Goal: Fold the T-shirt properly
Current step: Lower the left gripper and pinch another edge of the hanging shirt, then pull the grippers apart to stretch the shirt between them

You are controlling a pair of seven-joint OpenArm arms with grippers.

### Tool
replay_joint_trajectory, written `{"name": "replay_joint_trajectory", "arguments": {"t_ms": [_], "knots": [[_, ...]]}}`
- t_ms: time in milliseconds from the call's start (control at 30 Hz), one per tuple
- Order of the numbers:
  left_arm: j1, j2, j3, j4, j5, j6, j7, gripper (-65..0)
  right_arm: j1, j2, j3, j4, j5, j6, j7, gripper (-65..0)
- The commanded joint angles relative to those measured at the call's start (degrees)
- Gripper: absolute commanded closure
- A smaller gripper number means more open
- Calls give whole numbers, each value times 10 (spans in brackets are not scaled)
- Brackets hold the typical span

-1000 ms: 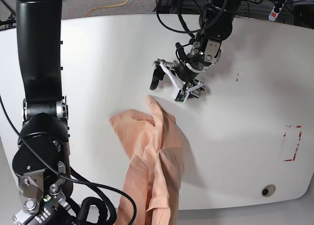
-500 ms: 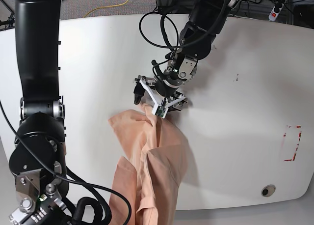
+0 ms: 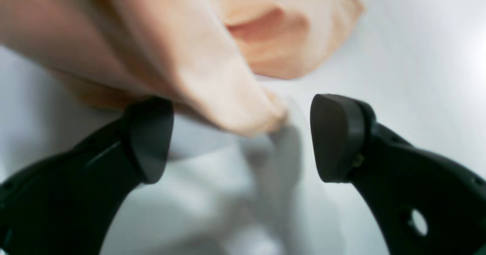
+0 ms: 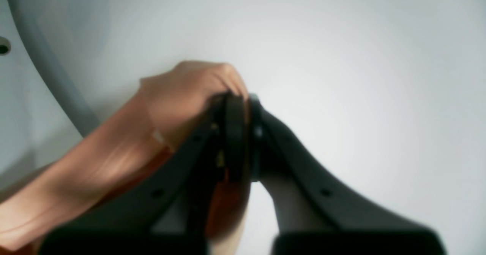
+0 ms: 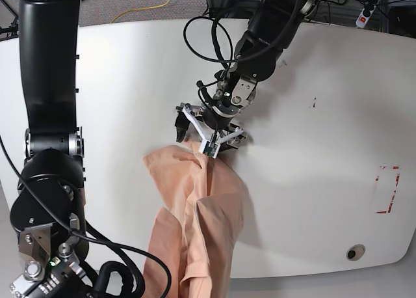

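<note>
The peach T-shirt (image 5: 198,207) lies crumpled in a long strip on the white table (image 5: 312,181), and its near end is held up high above the table by my right gripper. My left gripper (image 5: 195,133) is open at the shirt's far corner. In the left wrist view, the T-shirt corner (image 3: 228,103) pokes between the fingers of the left gripper (image 3: 243,137) without being pinched. The right gripper (image 4: 241,106) is shut on a fold of the T-shirt (image 4: 178,91). It is out of frame in the base view. The print is hidden.
The right arm's black column (image 5: 49,64) stands at the table's left side. A red tape rectangle (image 5: 388,189) and a round hole (image 5: 354,252) mark the right part of the table. Cables (image 5: 214,31) and a power strip (image 5: 367,8) lie beyond the far edge.
My left gripper has moved down and left from the bare table to the shirt's far corner, staying open. The hanging part of the shirt has shifted a little.
</note>
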Motion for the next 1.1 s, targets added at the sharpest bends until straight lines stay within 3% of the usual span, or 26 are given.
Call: {"name": "replay_joint_trajectory", "arguments": {"t_ms": [0, 167, 333, 533, 667, 833, 1067], "knots": [[-5, 3, 0, -1, -6, 30, 9, -515, 23, 2, 6, 6, -6, -10, 13, 0], [-7, 3, 1, -2, -6, 40, 0, -358, 20, 2, 6, 6, -6, -10, 13, 0], [-7, 3, 1, -2, -6, 39, 0, -244, 16, 2, 6, 6, -6, -10, 13, 0], [-6, 3, -2, -1, -6, 38, 0, -4, 12, 12, 7, 6, -6, -10, 13, 0], [-3, 3, -3, 3, -6, 37, 2, 0, 10, 18, 11, 3, -6, -10, 14, 0], [8, -30, -3, 60, -6, 37, 6, 0, -3, 25, 38, 1, -6, -10, 14, 0], [49, -126, -3, 205, -1, 38, 64, 0, -11, 45, 40, -46, -39, -14, 16, 0]]}}
